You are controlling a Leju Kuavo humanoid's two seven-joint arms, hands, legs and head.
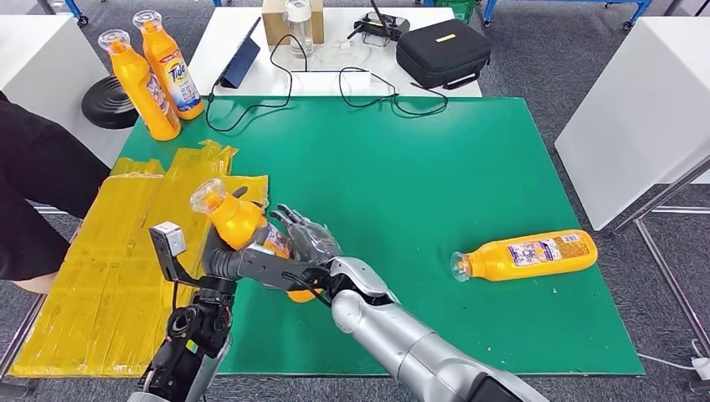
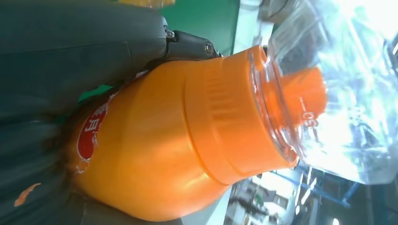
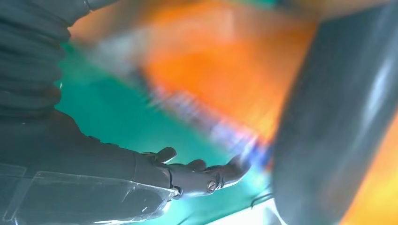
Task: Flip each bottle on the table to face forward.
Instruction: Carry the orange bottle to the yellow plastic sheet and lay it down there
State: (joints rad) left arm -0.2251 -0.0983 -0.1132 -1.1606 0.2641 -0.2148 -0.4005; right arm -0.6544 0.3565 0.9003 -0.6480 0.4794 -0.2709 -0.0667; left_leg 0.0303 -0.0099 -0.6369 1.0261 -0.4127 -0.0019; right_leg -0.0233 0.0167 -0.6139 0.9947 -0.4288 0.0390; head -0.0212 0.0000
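Note:
My left hand (image 1: 251,266) grips an orange bottle (image 1: 236,223) by its body and holds it tilted above the green mat (image 1: 419,167), its clear cap (image 1: 207,196) pointing up and to the left. In the left wrist view the bottle (image 2: 155,154) sits close in my left hand (image 2: 56,61). My right hand (image 1: 306,238) lies against the bottle's label side with fingers spread. In the right wrist view my right hand (image 3: 141,173) is stretched out beside the blurred bottle (image 3: 225,61). A second orange bottle (image 1: 525,255) lies on its side at the mat's right.
Two orange bottles (image 1: 149,85) (image 1: 172,64) stand upright at the mat's back left corner. Yellow plastic sheeting (image 1: 109,251) covers the left side. A person's dark sleeve (image 1: 33,193) is at the far left. A black case (image 1: 442,52) and cables lie on the white table behind.

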